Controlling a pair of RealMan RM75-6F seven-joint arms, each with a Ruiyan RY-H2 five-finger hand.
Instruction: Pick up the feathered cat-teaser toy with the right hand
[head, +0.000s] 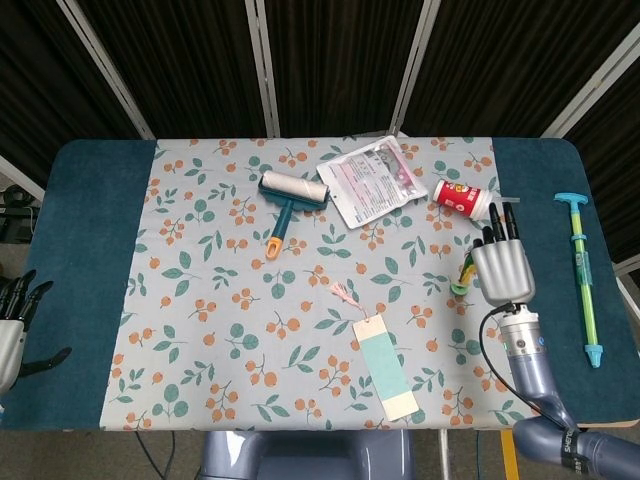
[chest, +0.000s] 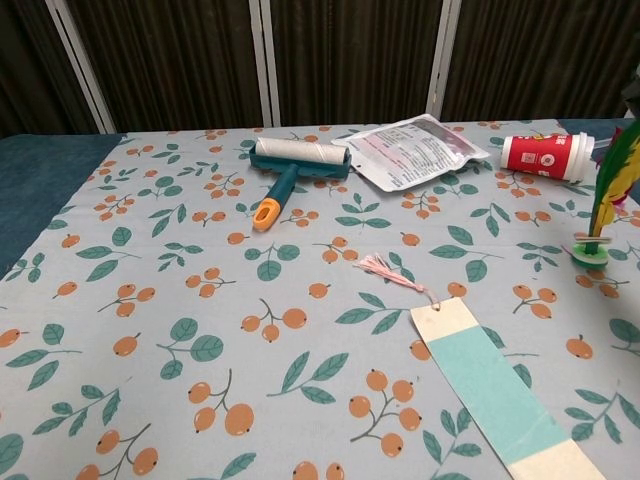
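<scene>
— How many feathered toys?
— One: the multicoloured feathered cat-teaser toy with a green disc base, gripped upright by the right hand near the worktop's right edge. The left hand hangs off the left edge, fingers spread.
— Beyond?
— One red paper cup lying on its side, one teal lint roller.

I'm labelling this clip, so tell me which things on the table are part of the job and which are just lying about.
Part of the job:
- feathered cat-teaser toy, held upright
- right hand, gripping it

Just lying about:
- lint roller
- printed pouch
- red and white cup, on its side
- bookmark with pink tassel
- green and blue stick toy
- left hand, idle at the edge
</scene>
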